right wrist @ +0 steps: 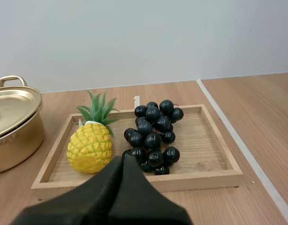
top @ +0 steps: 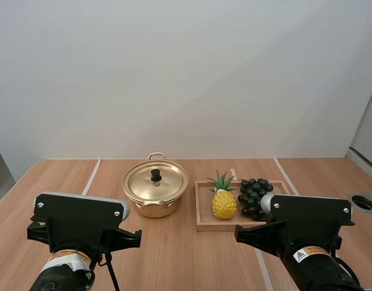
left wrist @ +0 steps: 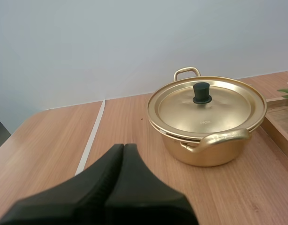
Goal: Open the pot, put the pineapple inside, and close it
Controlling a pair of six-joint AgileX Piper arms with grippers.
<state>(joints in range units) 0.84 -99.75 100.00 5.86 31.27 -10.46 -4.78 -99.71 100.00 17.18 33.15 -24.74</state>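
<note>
a: status?
b: both our tools are closed on nothing. the left tool (left wrist: pixel 124 146) faces the pot (left wrist: pixel 207 150), and the right tool (right wrist: pixel 123 159) faces the wooden tray (right wrist: pixel 219 180). the lid (left wrist: pixel 219 110) sits on the pot. the pineapple (right wrist: pixel 90 147) stands in the tray, just beside the grapes (right wrist: pixel 153 136).
a: risks?
b: we judge two. the small knob (left wrist: pixel 201 92) may slip from a pinch and drop the lid. reaching the pineapple could snag the grapes, or the rounded fruit could tip.

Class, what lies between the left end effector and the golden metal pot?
Only bare wooden tabletop, seen in the left wrist view, separates the left end effector from the golden metal pot.
</note>
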